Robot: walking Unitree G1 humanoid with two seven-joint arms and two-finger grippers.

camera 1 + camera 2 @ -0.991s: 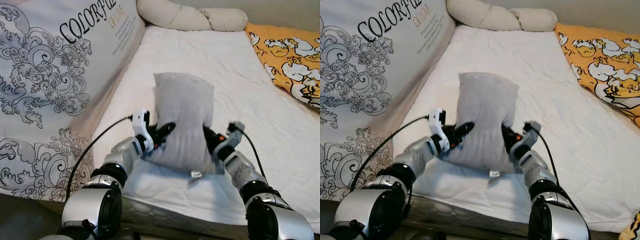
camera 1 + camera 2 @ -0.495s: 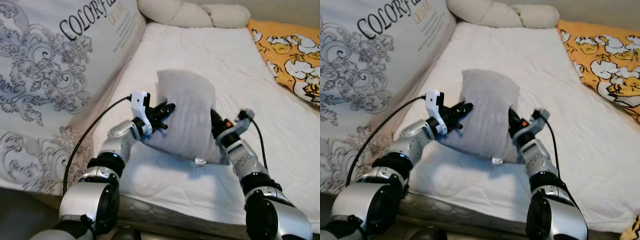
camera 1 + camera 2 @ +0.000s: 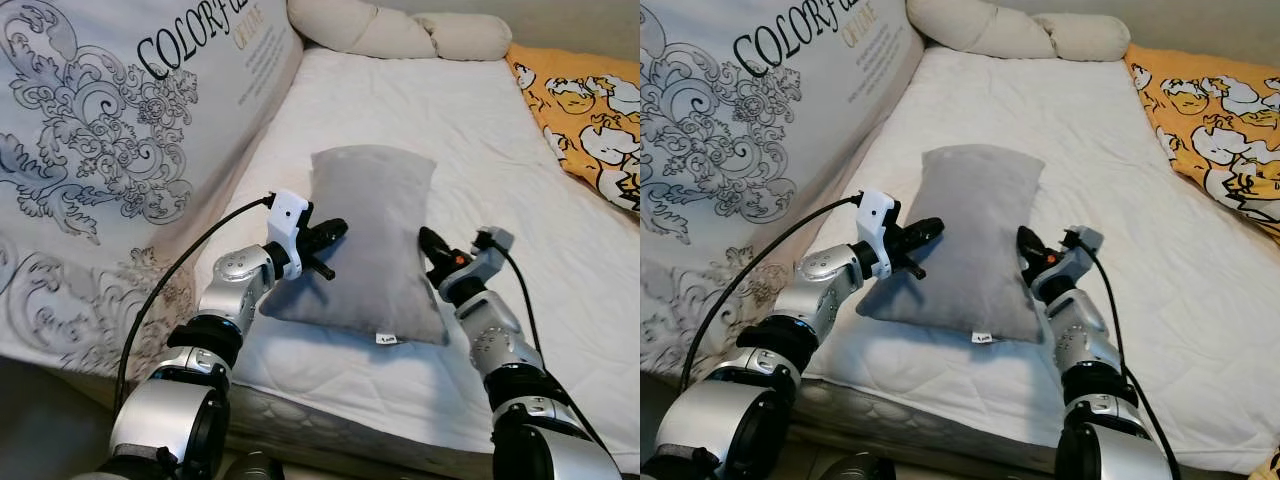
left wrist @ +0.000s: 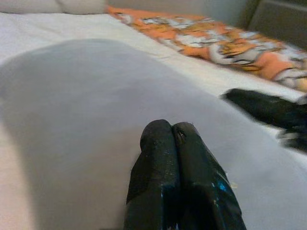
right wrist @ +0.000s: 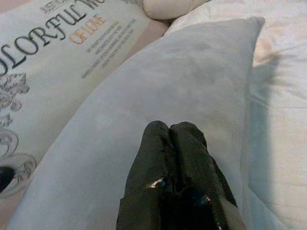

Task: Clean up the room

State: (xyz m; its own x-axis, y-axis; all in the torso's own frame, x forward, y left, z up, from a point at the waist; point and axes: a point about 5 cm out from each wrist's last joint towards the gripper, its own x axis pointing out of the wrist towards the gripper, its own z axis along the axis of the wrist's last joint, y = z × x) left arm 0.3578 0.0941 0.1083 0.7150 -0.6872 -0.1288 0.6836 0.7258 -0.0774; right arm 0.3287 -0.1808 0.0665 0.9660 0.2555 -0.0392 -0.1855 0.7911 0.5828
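Velvety grey rectangular pillow (image 3: pixel 372 240) lies on quilted white mattress (image 3: pixel 420 110), flanked by closed, empty left end effector (image 3: pixel 334 232) and right end effector (image 3: pixel 430 240).

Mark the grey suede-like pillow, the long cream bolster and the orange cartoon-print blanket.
grey suede-like pillow (image 3: pixel 372 235): left eye view, centre of its face
long cream bolster (image 3: pixel 400 30): left eye view, its middle
orange cartoon-print blanket (image 3: pixel 1210 110): right eye view, printed top

1. The orange patterned blanket (image 3: pixel 590 110) runs off the picture's right edge.
2. The printed quilt (image 3: pixel 110 150) is cut by the left and top edges; its small lettering is too fine to read.
3. The grey pillow (image 3: pixel 370 240) hides the bed (image 3: pixel 400 110) beneath it.
4. In the left wrist view, the right gripper (image 4: pixel 268 110) is blurred.
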